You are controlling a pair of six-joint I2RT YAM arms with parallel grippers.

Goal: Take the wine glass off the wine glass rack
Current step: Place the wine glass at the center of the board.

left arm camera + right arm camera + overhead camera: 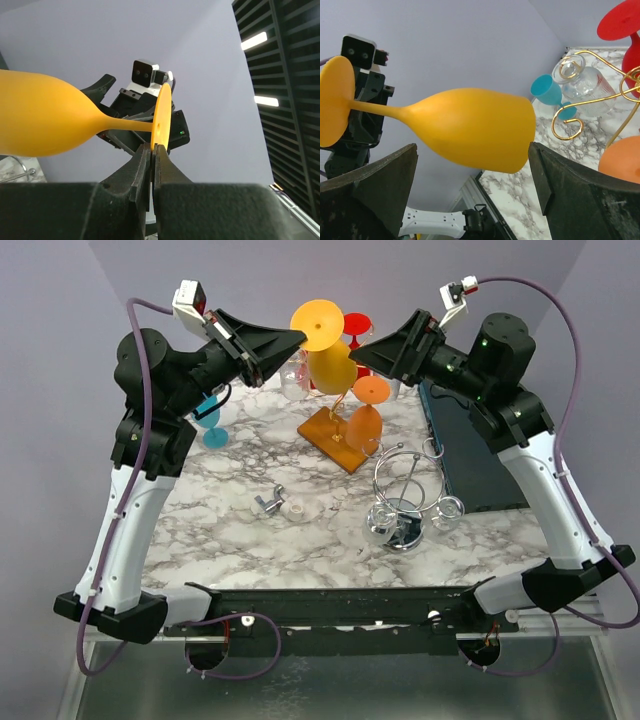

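Currently one yellow wine glass (pixel 45 117): left pincer (pixel 152 148) clenched on foot, right pincer (pixel 472 150) released around bowl.

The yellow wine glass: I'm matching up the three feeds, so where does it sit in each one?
Top external: the yellow wine glass is at upper centre of the picture.
Left wrist: it fills the left half, foot rim nipped in the shut left pincer.
Right wrist: centre, bowl between the fingers of the open right pincer.
Shared landmark: its round foot, in all three.
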